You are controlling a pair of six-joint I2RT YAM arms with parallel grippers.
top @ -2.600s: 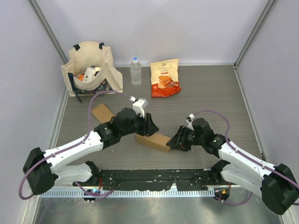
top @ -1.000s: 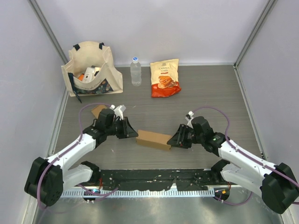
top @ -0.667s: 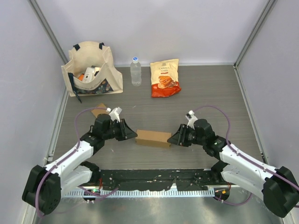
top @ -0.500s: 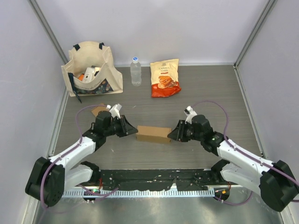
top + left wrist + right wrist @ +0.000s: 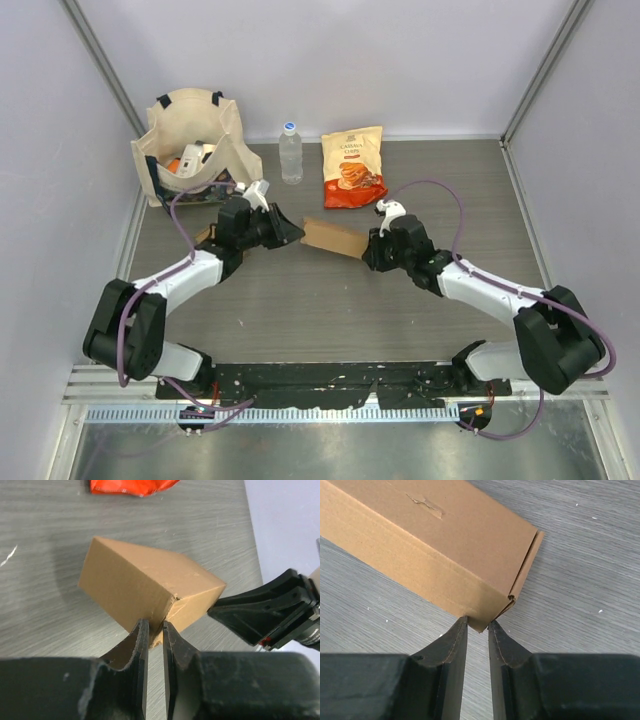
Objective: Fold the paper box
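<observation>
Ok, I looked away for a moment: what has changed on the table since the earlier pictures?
The box moved away from the robot, toward the chips, with the left gripper and right gripper following at its ends. Tote, bottle, chips stayed put.

Snack bag (image 5: pixel 353 166) at the counter's (image 5: pixel 480 200) 12 o'clock: top line looks like "CASSAVA"; smaller print unreadable.

Both arms stretch forward and inward, elbows out, wrists low. Left gripper (image 5: pixel 297 235) and right gripper (image 5: pixel 366 251) face each other, fingers (image 5: pixel 141 647) nearly together, each pinching one end of the paper box (image 5: pixel 333 238).
</observation>
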